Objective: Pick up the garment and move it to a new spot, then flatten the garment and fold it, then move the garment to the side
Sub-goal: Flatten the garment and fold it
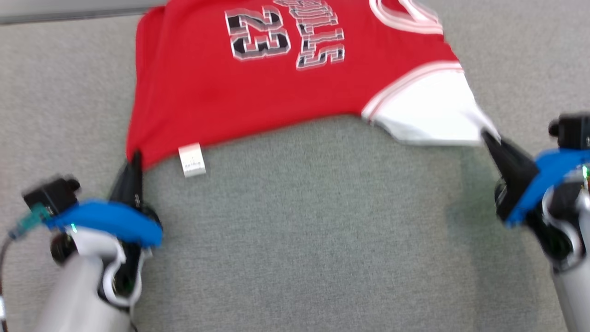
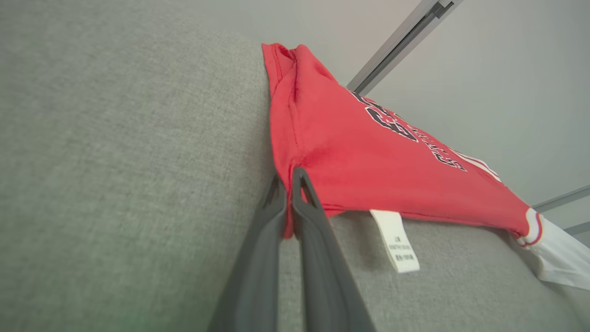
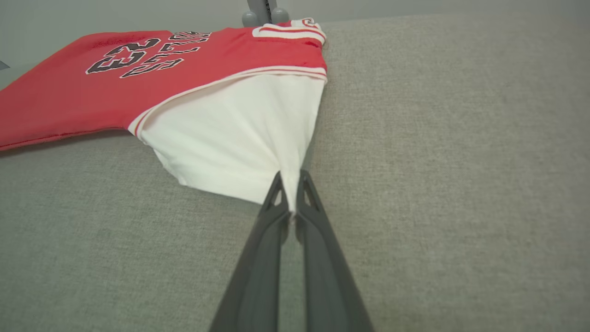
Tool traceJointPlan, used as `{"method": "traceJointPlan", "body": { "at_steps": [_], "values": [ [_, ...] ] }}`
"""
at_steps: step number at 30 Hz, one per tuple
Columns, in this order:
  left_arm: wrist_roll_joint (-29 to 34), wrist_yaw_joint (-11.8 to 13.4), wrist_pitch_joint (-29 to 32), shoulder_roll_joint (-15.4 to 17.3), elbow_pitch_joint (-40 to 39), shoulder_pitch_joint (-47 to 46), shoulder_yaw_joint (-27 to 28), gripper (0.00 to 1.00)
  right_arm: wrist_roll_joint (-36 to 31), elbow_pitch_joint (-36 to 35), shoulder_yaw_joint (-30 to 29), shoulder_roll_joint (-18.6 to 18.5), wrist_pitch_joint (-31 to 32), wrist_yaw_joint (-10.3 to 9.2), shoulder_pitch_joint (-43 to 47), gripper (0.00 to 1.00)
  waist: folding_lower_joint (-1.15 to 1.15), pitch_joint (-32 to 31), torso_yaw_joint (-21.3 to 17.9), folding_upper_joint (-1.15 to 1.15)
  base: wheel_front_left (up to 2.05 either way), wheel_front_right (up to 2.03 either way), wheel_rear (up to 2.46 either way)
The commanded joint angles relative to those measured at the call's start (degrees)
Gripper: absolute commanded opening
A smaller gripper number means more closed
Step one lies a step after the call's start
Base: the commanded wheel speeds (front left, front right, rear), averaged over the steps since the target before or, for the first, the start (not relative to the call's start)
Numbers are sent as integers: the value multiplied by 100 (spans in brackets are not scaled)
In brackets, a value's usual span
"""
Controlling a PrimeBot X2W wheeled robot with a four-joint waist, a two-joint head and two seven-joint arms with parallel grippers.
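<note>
pale forearms and the two grippers sit nearest, at the lower corners of the head view. under everything spreads the grey woven surface (image 1: 304, 230), the biggest thing in sight, slightly grippy by the look of its weave.

on it, beyond the grippers and running up to the far edge of the head view, lies the garment (image 1: 286, 87): a red jersey with "23" and block lettering. its near edge hangs in a shallow curve between the two holds, a little off the surface, with a shadow beneath it in the right wrist view.

next in size, the white sleeve (image 1: 428, 110) fans out at the robot's right and is drawn to a taut point.

the left gripper (image 1: 135, 161) is pinched tight on the near left corner of the red body. the right gripper (image 1: 487, 137) is clamped on the tip of that sleeve.

smallest, a white care label (image 1: 191, 159) dangles from the near edge, just beside the left hold.

judged from this, the cloth is light, soft and limp, with some stretch. it will sag and drape, not keep a shape. a thin pinch could slide off, so seams, hems and corners, where the fabric is doubled, look like the safest places to grasp. a sleeve tip against a body corner will likely pull it askew.
</note>
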Motion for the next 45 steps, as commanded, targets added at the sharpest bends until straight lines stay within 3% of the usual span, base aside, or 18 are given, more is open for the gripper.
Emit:
{"method": "traceJointPlan", "body": {
  "at_steps": [1, 8, 13, 18, 23, 29, 36, 45],
  "values": [
    [8, 42, 36, 22, -33, 364, -35, 0, -31, -337, -222, 51, 284, -2, 414, 0, 3, -202, -74, 0, 0, 0, 0],
    [-208, 370, 365, -75, -1066, 1662, -183, 0, -650, -2610, -1371, 980, 2375, 0, 2519, 0, 3, -727, 44, 0, 0, 0, 0],
    [-285, 751, 727, 54, -1823, 2357, -209, 0, -904, -3858, -1724, 1532, 3427, 0, 3434, 0, 3, -938, 102, 0, 0, 0, 0],
    [-354, 1178, 1162, 239, -2499, 3050, -252, 0, -1018, -4315, -2009, 1659, 3826, 0, 3842, 0, 3, -1109, 111, 0, 0, 0, 0],
    [-394, 1618, 1553, 414, -3173, 3666, -310, 0, -918, -4273, -2294, 1667, 4014, 0, 4079, 0, 3, -1188, 148, 0, 0, 0, 0],
    [-358, 1851, 1589, 474, -3710, 3920, -255, 0, -848, -4231, -2301, 1668, 3680, 0, 3967, 0, 3, -1212, 212, 0, 0, 0, 0],
    [-269, 1543, 1397, 458, -4020, 3000, -136, 0, -1466, -4497, -2105, 1648, 2233, 0, 3036, 0, 3, -1236, 260, 0, 0, 0, 0],
    [-216, 1254, 1924, 968, -4174, 1011, 124, 0, -1855, -4683, -1611, 642, 1128, 0, 1050, 0, 3, -1309, 53, 0, 0, 0, 0]
  ]
}}
